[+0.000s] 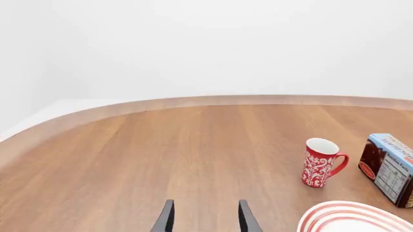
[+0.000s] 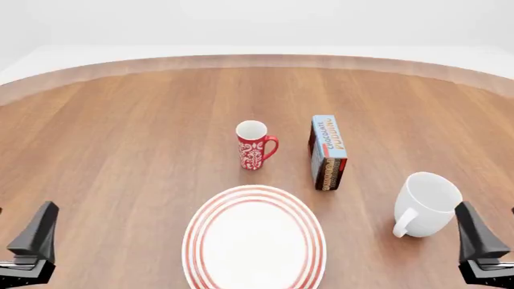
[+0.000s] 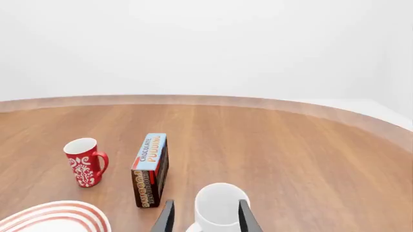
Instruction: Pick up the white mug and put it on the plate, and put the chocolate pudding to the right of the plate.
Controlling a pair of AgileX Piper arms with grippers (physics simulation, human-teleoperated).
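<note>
On table point(image 2: 120, 138): two mugs, one plate point(image 2: 254, 241), one carton point(image 2: 328, 152)

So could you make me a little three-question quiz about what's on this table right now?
1. True or false: the white mug sits on the plate.
2. Which stands nearer the chocolate pudding: A) red patterned mug, B) left gripper?
3. Fill in: the right gripper holds ____.

Key: 1 false, it stands on the table to the plate's right; 2 A; 3 nothing.
</note>
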